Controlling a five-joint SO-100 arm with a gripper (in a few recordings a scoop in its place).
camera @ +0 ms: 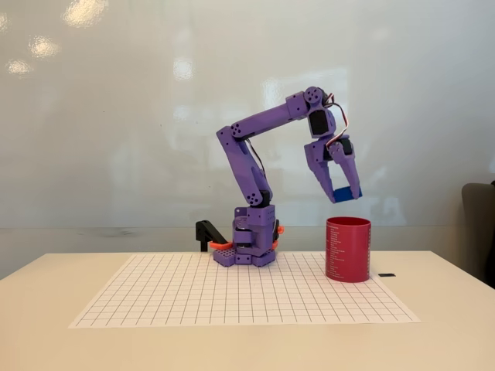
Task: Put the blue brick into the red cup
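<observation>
Now, jaws: the purple gripper point(346, 195) points down and is clamped on the blue brick point(345, 194), which sits between the fingertips with one purple finger across its front.
Blue brick: held in the air, clear of the counter, at about 12 o'clock from the red cup's mouth and just above its rim; a narrow gap of pale wall shows between the brick's underside and the rim.
Red cup: the red cup point(348, 249) stands upright on the right part of the grid mat, at about 3 o'clock from the arm's base, with a column of small pale print down its left side.
Arm: the purple arm point(255, 158) rises from its base, bends at the elbow, and reaches toward 3 o'clock in the fixed view, its wrist turned downward over the cup.
Base: the arm's base point(251, 246) sits at the far edge of the mat, near the middle, with a black clamp point(209, 232) and orange parts at its 9 o'clock side.
Mat: the white grid mat point(193, 297) lies flat on the pale counter point(46, 309).
Small item: a small black tag point(387, 274) lies flat on the counter at 3 o'clock from the cup, near it but apart.
Backdrop: a glossy white wall point(116, 116) with light reflections.
</observation>
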